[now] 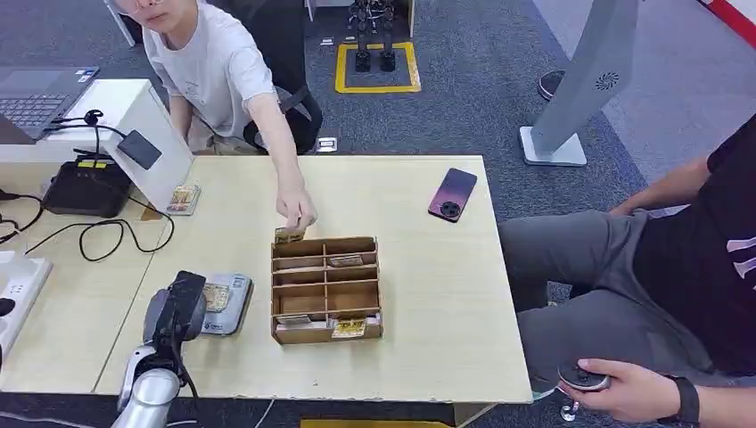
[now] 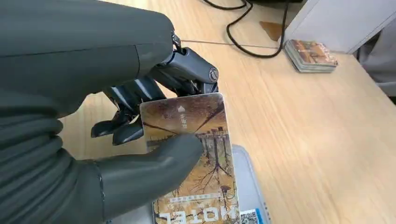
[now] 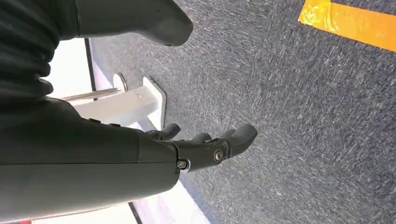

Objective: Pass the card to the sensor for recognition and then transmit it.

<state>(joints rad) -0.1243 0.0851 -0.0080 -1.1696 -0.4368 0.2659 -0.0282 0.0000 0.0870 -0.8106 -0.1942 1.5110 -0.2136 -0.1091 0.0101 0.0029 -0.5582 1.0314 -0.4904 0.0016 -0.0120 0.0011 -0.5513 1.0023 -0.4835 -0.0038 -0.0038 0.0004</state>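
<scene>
From the head view, the left hand [image 1: 183, 308] hovered at the near left of the tabletop [image 1: 428, 294], holding the card [image 1: 215, 297] just over the grey sensor [image 1: 230, 305]. The recognition step looked under way; the passing on had not begun. A person's hand [image 1: 297, 212] reached to the far edge of the cardboard organiser [image 1: 326, 289].

From the left wrist view, the card [image 2: 196, 154] sat pinched between the thumb and the dark fingers [image 2: 122, 122], with the sensor [image 2: 250, 191] directly beneath it; I couldn't tell whether they touched.

From the right wrist view, the right hand [image 3: 205, 147] hung over the carpet, holding nothing, fingers loosely apart.
</scene>
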